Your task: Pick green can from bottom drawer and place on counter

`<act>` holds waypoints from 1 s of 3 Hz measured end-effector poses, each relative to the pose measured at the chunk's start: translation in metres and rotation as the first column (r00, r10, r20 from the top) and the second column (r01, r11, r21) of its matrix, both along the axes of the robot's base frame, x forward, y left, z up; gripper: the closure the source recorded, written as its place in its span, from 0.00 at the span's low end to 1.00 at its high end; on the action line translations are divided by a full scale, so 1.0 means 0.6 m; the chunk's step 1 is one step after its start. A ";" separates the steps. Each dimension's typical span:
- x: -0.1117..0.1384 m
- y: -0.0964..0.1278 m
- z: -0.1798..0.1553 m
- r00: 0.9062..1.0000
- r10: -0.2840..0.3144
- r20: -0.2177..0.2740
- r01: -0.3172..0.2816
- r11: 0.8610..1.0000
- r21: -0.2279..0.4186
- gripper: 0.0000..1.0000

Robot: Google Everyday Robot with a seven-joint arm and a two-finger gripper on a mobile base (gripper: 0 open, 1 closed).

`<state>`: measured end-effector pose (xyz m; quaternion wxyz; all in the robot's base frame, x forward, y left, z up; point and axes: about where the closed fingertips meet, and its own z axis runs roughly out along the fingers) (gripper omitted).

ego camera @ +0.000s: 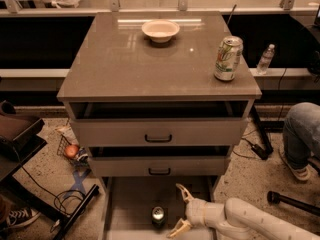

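While the green can [158, 216] stands upright on the floor of the bottom drawer [127, 204], which is pulled out toward the near side, the top drawer [159, 131] and the middle drawer [159, 166] above it sit partly open. They overhang the far part of that floor, and each has a dark handle. On the counter [140, 69] a pale bowl [160, 30] rests near the far edge, and a larger silver-and-green soda can [228, 58] stands near the right edge. A clear water bottle [265, 59] stands on a ledge beyond the cabinet at right, and a person's jeans-clad leg [300, 131] is on the floor at right. At left lie a small wire basket [70, 149] holding something orange, loose cables and a sneaker [17, 218]. Nothing lies between the can and the gripper [173, 210], which hangs low over the drawer just right of the can. The white arm [250, 219] reaches in from the near right, lying almost level with its wrist pointing left. Its jaws are spread wide, one toward the far side and one near, holding nothing; the can is beside them, apart. The soda can bears green markings, but no word on it can be read.
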<state>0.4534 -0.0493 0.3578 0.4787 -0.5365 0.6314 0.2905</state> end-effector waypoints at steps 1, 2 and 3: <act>0.024 0.052 -0.090 0.999 0.030 -0.022 -0.030 0.999 0.009 0.00; 0.036 0.094 -0.150 0.997 0.062 -0.049 -0.061 0.998 0.018 0.00; 0.039 0.122 -0.183 0.994 0.085 -0.074 -0.082 0.996 0.035 0.00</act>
